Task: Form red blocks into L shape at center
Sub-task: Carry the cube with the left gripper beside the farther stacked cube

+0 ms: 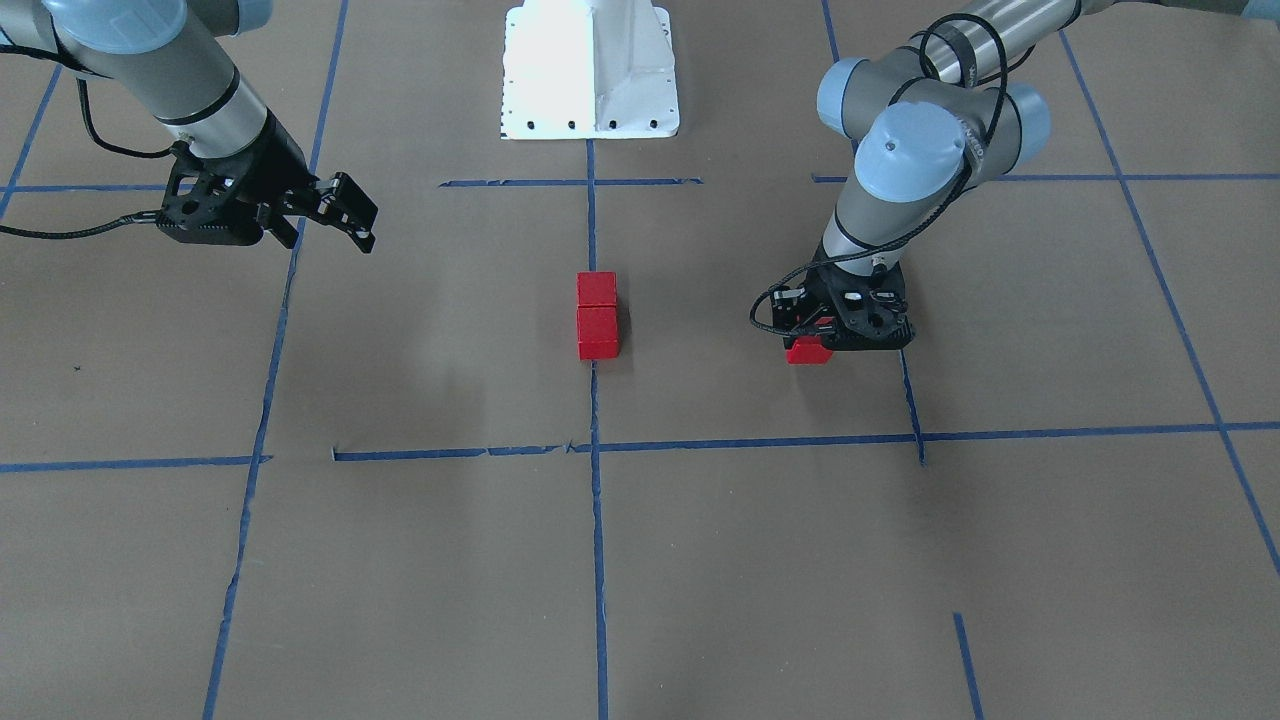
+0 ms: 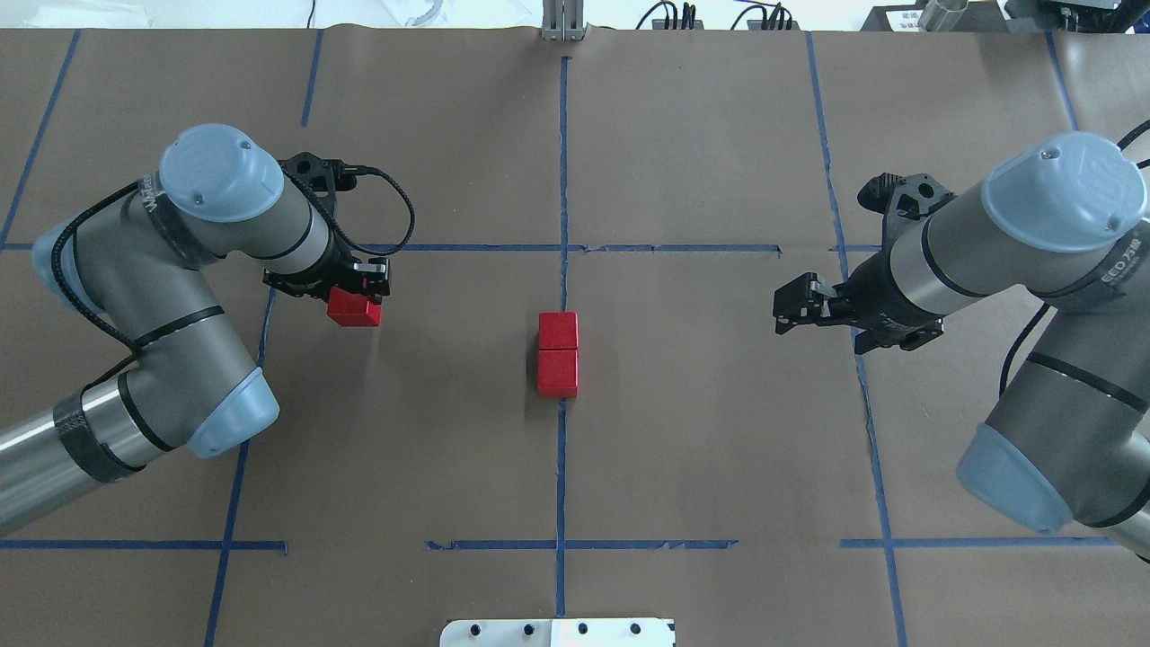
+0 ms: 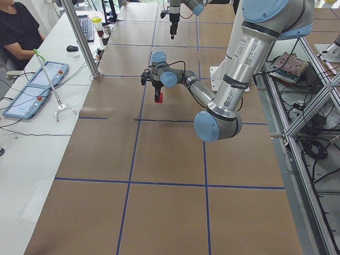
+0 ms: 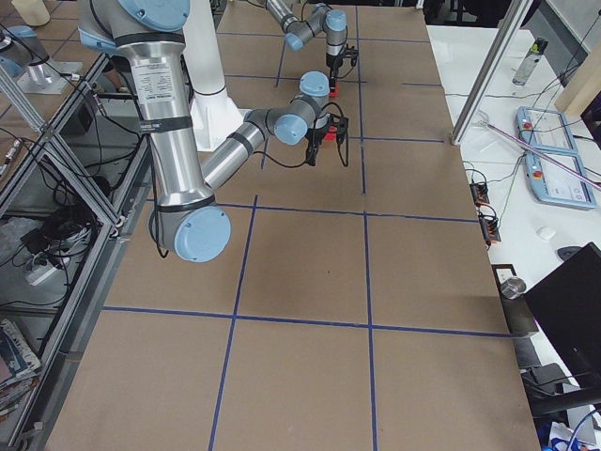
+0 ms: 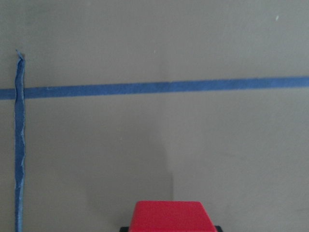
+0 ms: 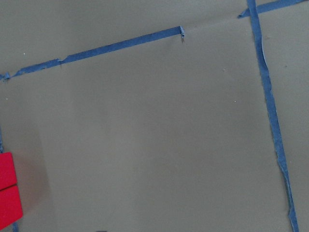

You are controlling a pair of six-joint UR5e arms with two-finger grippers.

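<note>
Red block, pinched in the left gripper — the centre pair, aligned along the tape, lies to its right; right gripper gapes empty.

- The counter is covered in brown paper, and blue tape lines split it into large squares; some lines are torn or broken off short.
- A person in a black shirt sits at a white side desk along the counter's far edge.
- On that desk lie a keyboard, a dark mouse and pale blue control pads with red buttons.
- A metal post stands at the counter's edge.
- A black monitor is at the desk's near end in the right-side view.
</note>
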